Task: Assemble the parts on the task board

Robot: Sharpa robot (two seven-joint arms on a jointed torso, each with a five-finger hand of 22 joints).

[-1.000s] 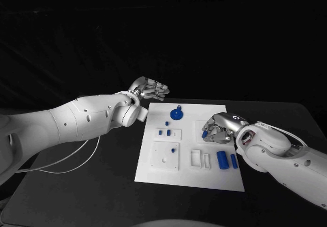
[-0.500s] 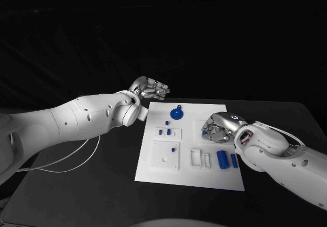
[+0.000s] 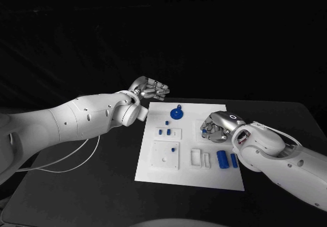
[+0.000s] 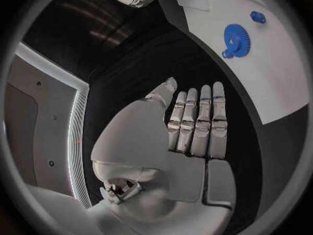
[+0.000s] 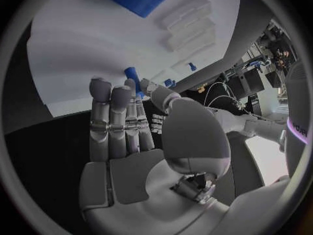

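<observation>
- Head view is showing the white task board [image 3: 191, 182] lying in the middle of the frame on the black table [image 3: 81, 189], with the blue parts spread over it, seemingly so both arms can reach them.
- Right hand [image 3: 217, 128] is working over the board's right-centre, fingers curled downward; the right wrist view is showing its fingertips [image 5: 112, 96] close together by a small blue peg [image 5: 132, 74], but I cannot tell whether it is gripping it or merely touching it.
- Left hand [image 3: 151, 88] is hanging above the table just beyond the board's upper left corner, holding nothing, probably parked clear of the working arm; in the left wrist view its fingers [image 4: 199, 117] are lying straight and side by side, the thumb apart.
- Blue gear [image 3: 176, 113] is sitting near the board's top edge, a small blue piece just beside it in the left wrist view.
- Two blue cylinders [image 3: 222, 159] are lying side by side at the board's lower right, beside white holders [image 3: 200, 158], seemingly waiting to be fitted.
</observation>
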